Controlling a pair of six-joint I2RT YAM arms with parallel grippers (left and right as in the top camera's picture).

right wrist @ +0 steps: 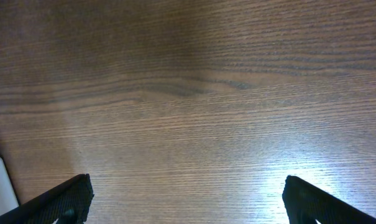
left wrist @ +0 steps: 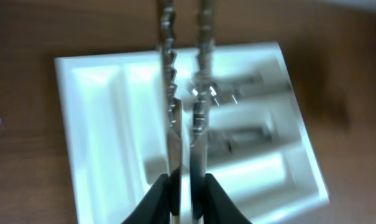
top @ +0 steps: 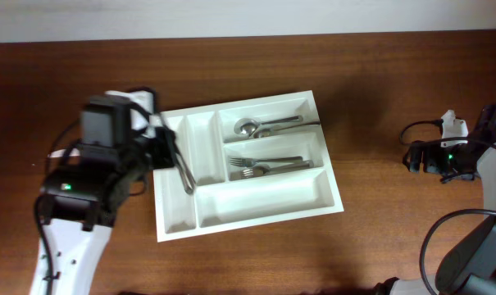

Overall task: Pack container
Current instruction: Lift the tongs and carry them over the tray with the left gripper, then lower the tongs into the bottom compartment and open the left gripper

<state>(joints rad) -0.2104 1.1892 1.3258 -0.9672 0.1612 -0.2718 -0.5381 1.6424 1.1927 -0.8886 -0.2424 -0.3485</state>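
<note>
The left gripper (left wrist: 188, 194), jaws drawn narrow, pinches metal cutlery (left wrist: 171, 112) above a narrow compartment at the left of the white container (top: 260, 205). The container lies askew at mid-table (top: 395, 65), well in from the far edge. Spoons (top: 260, 127) and forks (top: 264, 165) lie in two wide compartments. The right gripper (right wrist: 186, 186) hangs spread wide, with a broad stretch of tabletop between it and the container's right rim.

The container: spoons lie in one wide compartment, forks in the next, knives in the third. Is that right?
No. The overhead view shows the third wide compartment empty; spoons and forks lie as stated in the container.
</note>
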